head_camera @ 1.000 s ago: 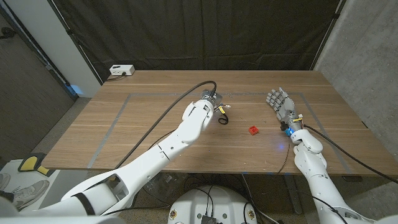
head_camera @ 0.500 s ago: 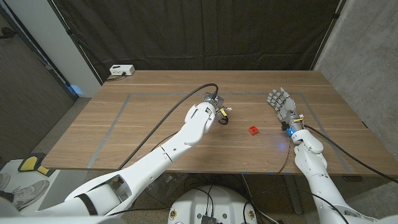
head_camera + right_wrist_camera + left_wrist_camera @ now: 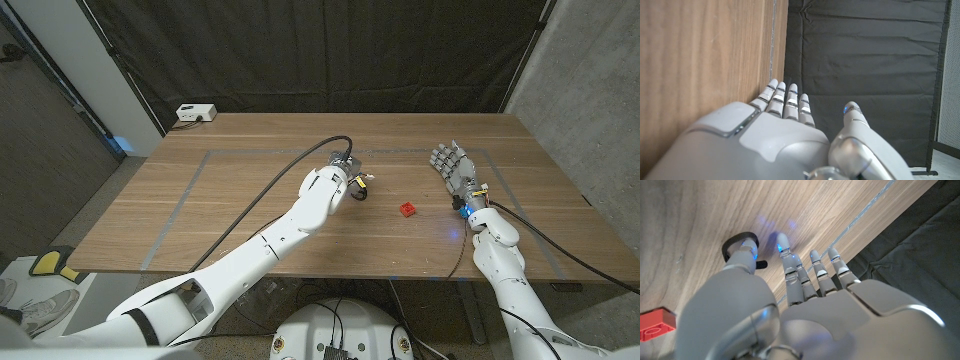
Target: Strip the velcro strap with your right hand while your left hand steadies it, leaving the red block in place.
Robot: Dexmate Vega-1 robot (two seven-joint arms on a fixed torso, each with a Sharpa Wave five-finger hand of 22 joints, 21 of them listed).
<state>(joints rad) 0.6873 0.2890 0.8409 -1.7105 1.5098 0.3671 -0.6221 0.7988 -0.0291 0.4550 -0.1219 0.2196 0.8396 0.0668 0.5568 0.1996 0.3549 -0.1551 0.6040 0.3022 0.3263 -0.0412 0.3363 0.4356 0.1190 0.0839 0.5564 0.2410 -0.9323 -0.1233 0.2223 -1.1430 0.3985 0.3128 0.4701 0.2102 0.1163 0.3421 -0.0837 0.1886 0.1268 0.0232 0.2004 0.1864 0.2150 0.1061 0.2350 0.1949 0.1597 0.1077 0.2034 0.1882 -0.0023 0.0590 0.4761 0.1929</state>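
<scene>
My left hand (image 3: 349,176) has crept a little further right over the last second, toward the middle of the table (image 3: 250,190), and now sits at the strap (image 3: 360,193). In the left wrist view my thumb tip (image 3: 746,255) rests at the edge of the black strap loop (image 3: 736,242), with my other fingers (image 3: 812,272) stretched out straight beside it over the wood. I cannot tell whether I am actually pinching the strap or only touching it. The red block (image 3: 408,210) lies on the table just right of the strap, apart from it and unmoved. My right hand (image 3: 452,170) holds nothing, stands well right of the block with fingers extended and loosely together, and has not shifted.
</scene>
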